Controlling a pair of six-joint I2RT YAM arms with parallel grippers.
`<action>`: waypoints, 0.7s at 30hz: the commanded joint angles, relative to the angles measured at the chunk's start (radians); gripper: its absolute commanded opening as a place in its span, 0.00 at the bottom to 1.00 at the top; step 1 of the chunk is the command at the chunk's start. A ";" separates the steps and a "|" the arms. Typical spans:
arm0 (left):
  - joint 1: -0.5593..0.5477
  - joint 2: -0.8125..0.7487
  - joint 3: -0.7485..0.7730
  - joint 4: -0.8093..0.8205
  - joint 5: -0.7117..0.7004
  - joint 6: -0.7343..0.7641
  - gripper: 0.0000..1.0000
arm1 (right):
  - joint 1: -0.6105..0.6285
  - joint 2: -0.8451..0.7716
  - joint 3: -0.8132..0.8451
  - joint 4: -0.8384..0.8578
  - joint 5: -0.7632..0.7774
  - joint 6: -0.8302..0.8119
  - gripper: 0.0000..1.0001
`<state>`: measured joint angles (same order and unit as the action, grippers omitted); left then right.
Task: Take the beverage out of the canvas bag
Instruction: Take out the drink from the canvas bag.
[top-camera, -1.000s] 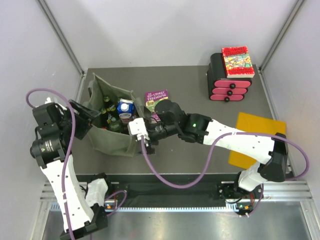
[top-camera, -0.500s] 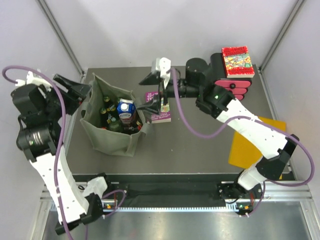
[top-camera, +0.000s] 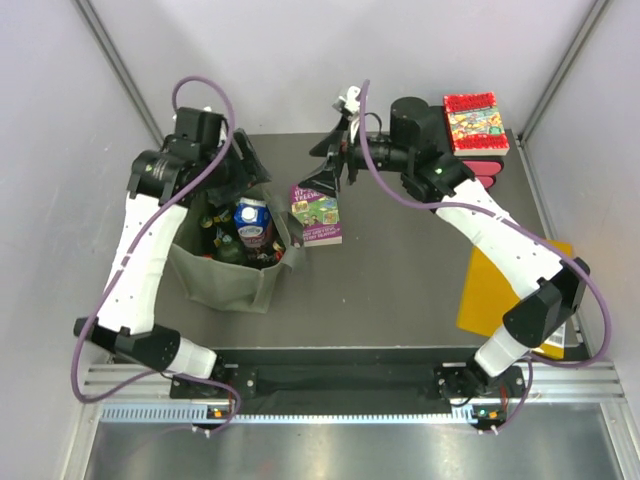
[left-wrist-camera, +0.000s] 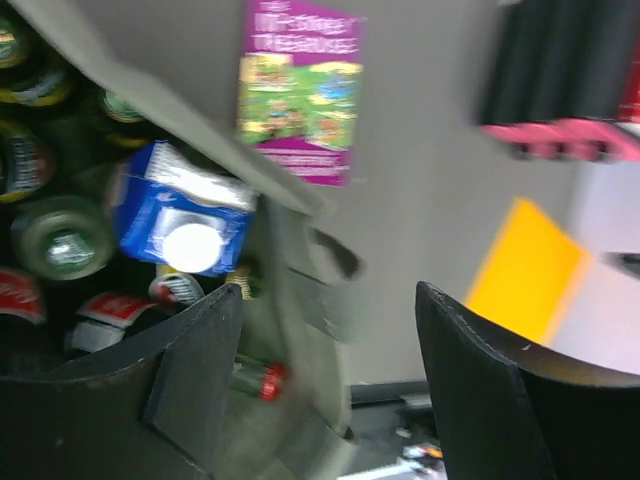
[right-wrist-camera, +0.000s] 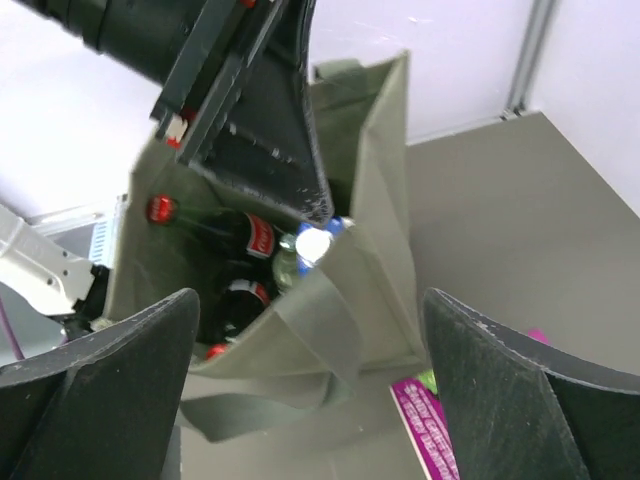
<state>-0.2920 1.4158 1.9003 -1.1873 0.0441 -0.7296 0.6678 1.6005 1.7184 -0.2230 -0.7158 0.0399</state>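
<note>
The olive canvas bag (top-camera: 215, 275) stands open at the left of the table. It holds several bottles (top-camera: 222, 245) and a blue carton (top-camera: 252, 220) with a white cap. My left gripper (top-camera: 240, 168) is open and empty, above the bag's far rim. In the left wrist view the carton (left-wrist-camera: 185, 205) and bottles (left-wrist-camera: 60, 238) lie below the left gripper (left-wrist-camera: 330, 340). My right gripper (top-camera: 328, 165) is open and empty, raised to the right of the bag. The right wrist view shows the bag (right-wrist-camera: 375, 190), red-labelled bottles (right-wrist-camera: 250, 235) and the right gripper (right-wrist-camera: 310, 385).
A purple book (top-camera: 316, 212) lies right of the bag. A pink drawer box (top-camera: 455, 175) with a red-edged book (top-camera: 476, 123) on top stands at the back right. A yellow sheet (top-camera: 505, 285) lies at the right.
My left arm has swung from the bag's left side to above its far rim. My right gripper has left the bag's right edge, risen and turned, and now hangs above the book.
</note>
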 joint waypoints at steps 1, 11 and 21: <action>-0.059 0.046 0.104 -0.205 -0.285 0.044 0.76 | -0.056 -0.019 -0.031 0.065 -0.056 0.034 0.95; -0.093 -0.034 0.028 -0.181 -0.280 0.173 0.80 | -0.085 -0.036 -0.091 0.062 -0.073 -0.011 1.00; -0.076 -0.006 -0.133 -0.158 -0.128 0.321 0.87 | -0.100 -0.039 -0.091 0.014 -0.109 -0.109 1.00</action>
<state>-0.3748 1.3365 1.8107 -1.3449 -0.1654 -0.5159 0.5869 1.5993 1.6226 -0.2165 -0.7910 -0.0269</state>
